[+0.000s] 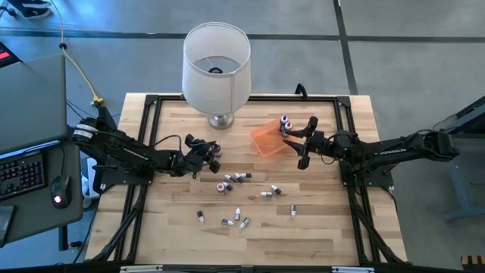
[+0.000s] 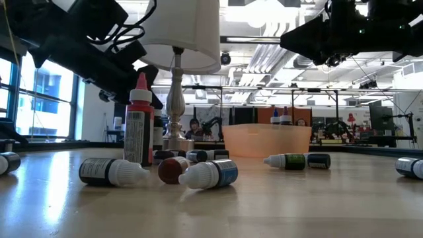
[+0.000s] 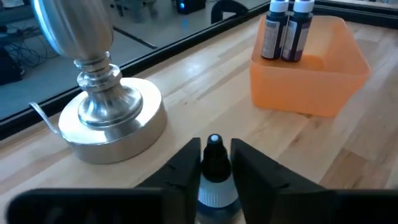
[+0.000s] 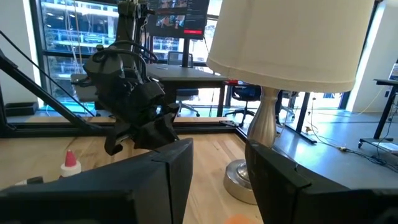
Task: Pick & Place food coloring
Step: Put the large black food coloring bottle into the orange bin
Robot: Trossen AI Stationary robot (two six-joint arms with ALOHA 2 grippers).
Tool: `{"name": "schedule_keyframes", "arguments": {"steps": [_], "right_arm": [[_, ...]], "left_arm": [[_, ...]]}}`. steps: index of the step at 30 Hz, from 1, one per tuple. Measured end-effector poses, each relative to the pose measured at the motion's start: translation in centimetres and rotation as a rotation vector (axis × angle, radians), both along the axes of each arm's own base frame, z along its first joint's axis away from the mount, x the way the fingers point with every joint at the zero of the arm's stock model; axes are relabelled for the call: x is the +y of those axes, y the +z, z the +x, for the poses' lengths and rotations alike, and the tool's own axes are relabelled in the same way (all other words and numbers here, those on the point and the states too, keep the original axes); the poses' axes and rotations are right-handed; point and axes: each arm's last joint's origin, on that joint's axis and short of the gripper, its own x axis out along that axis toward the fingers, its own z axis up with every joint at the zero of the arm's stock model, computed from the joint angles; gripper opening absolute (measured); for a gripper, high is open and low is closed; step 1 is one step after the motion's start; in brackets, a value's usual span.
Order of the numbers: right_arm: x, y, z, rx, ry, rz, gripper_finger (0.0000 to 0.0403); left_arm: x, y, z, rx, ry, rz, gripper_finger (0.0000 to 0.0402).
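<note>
Left hand [image 3: 214, 171] clenched on a food coloring bottle [image 3: 214, 163], carry step in progress, orange tray [image 1: 268, 140] off at 2 o'clock. Next: lift, swing past lamp base [image 3: 112, 121], release over tray beside the two bottles [image 3: 288, 28] already standing inside. Right hand [image 1: 305, 144] parked open above tray's 3 o'clock edge; collision risk there. Loose bottles [image 1: 235, 177] scattered on surface [image 1: 318, 227] toward 6 o'clock, red-capped bottle [image 2: 138, 129] upright.

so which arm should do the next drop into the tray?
Left, probably. The left gripper is shut on a bottle and faces the tray, which holds two bottles. The right gripper hangs open and empty by the tray, so it would need to pick first.
</note>
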Motion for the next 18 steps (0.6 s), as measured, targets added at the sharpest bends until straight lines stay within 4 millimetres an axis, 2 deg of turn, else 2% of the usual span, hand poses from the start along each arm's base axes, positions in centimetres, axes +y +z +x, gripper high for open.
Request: {"name": "schedule_keyframes", "arguments": {"steps": [5, 9, 14, 18], "right_arm": [[0.0, 0.1, 0.0, -0.004, -0.008, 0.005, 0.014], [0.0, 0.6, -0.5, -0.04, -0.026, 0.006, 0.014], [0.0, 1.6, -1.9, -0.067, -0.068, -0.001, 0.014], [-0.2, 1.5, -3.5, 0.009, -0.205, -0.011, 0.014]], "left_arm": [[-0.1, 0.7, 0.4, -0.076, -0.005, -0.008, 0.0036], [-0.3, 2.4, 1.6, -0.128, -0.067, 0.005, 0.0032], [-1.0, 7.1, 4.3, -0.172, -0.202, 0.082, 0.004], [-1.3, 11.5, 6.7, -0.218, -0.28, 0.112, 0.004]]}}
